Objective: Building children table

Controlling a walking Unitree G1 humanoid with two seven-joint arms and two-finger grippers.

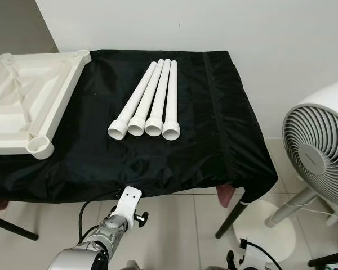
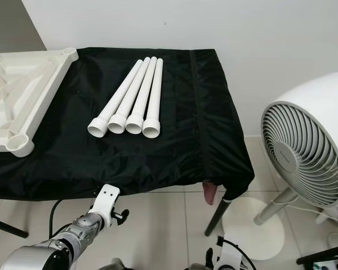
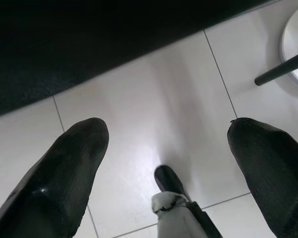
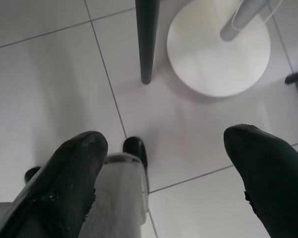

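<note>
Seen from head height, looking forward and down over the black table (image 1: 158,157), with the fan (image 1: 321,140) at right in both eye views. Right eye set slightly rightward. From each wrist, looking straight down between wide-apart fingers (image 3: 54,183) at the tiled floor (image 4: 44,99). Shared by the wrist views: a table leg (image 4: 147,39) and the fan's round base (image 4: 218,54).

no readable text, labels, brands or numbers anywhere, a faint mark on the hub of the white fan (image 2: 285,155), too small to read
</note>
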